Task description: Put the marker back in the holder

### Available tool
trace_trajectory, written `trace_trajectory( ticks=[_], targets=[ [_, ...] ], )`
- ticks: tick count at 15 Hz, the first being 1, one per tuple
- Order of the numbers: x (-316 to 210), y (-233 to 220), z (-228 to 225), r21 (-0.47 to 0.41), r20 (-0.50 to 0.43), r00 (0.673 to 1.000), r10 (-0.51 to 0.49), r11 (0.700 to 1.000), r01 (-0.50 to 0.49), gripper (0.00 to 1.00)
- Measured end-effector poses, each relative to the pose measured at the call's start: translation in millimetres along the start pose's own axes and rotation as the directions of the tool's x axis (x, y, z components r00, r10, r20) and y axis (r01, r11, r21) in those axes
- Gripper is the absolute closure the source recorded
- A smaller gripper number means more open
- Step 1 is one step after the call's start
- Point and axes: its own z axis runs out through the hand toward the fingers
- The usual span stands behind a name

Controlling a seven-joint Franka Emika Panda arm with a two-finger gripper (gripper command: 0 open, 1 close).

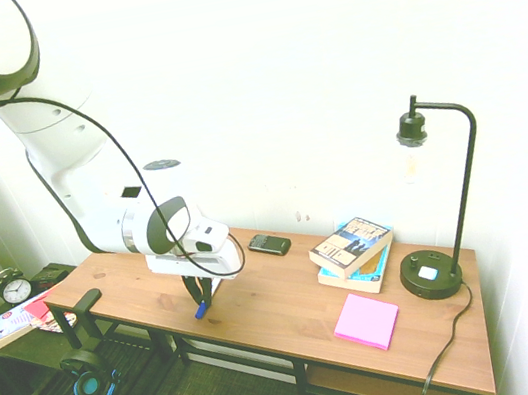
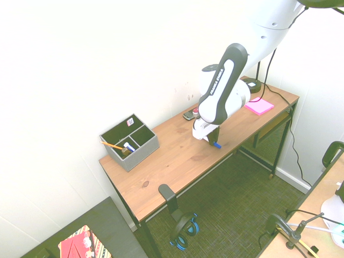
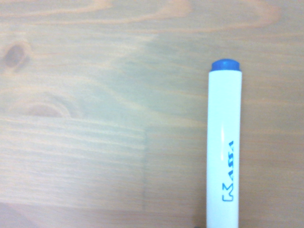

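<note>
The marker (image 2: pixel 216 145) lies at the counter's (image 2: pixel 177 156) front edge, well apart from the grey holder (image 2: pixel 141 150), its blue cap poking out past my jaws (image 2: pixel 213 142). I have them closed around its white barrel, pinched between both sides.

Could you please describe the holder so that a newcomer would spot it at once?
Find the long wooden desk against the white wall. At the end away from the lamp sits the holder, a grey box with a slanted top edge. Unlike its neighbours, it has inner compartments, with an orange pencil sticking out.
</note>
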Motion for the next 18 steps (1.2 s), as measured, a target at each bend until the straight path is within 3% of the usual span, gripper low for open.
trace_trajectory(
  ticks=[4, 7, 9, 13, 18],
  targets=[
    [-45, -72, -126, 0.144, 0.233, 0.972, 0.038, 0.987, -0.074, 1.0],
    [-29, -117, -182, 0.206, 0.402, 0.914, 0.052, 0.968, -0.145, 1.0],
    [-11, -145, -172, 0.221, 0.51, 0.857, 0.075, 0.951, -0.214, 1.0],
    [19, -199, -133, 0.194, 0.689, 0.713, 0.134, 0.913, -0.359, 1.0],
    [49, -206, -90, 0.152, 0.74, 0.648, 0.179, 0.894, -0.421, 1.0]
  ],
)
